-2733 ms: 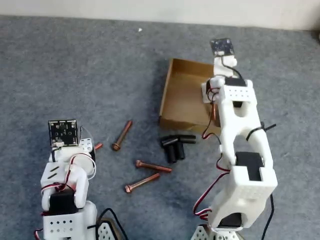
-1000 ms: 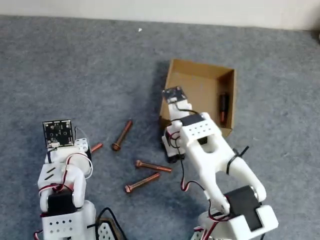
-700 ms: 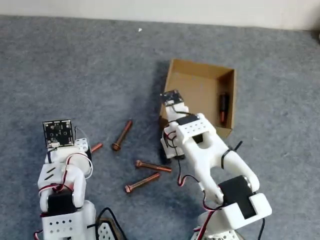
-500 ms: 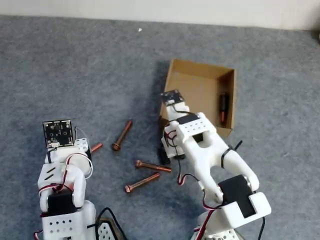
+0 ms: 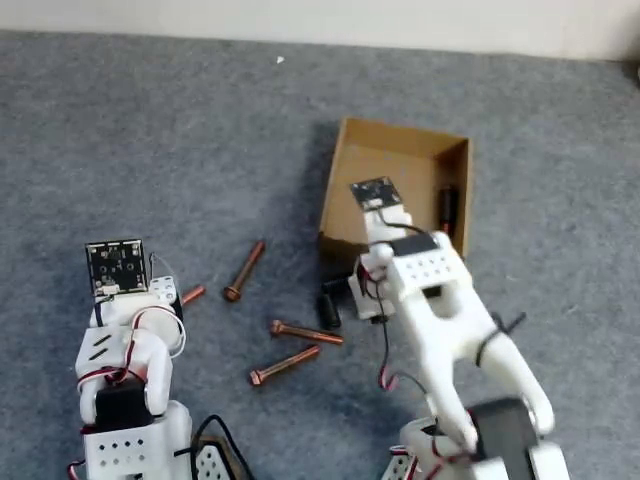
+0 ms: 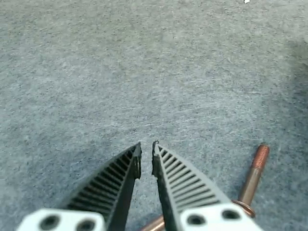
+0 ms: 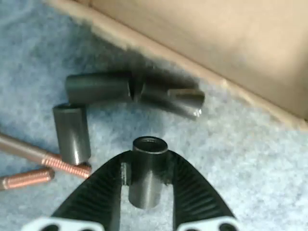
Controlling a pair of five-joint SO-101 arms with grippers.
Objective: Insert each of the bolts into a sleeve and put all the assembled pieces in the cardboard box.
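Right hand: clenched on one black sleeve, held upright, bore facing the wrist camera. Just past the fingertips, three more sleeves lie on the grey desk, with the cardboard box wall directly behind them. Two bolts lie beside the hand. Left hand: closed to a slit, empty, with a bolt just beside it. One assembled piece lies in the box.

Right claw clamping sleeve, loose sleeves beside cardboard box
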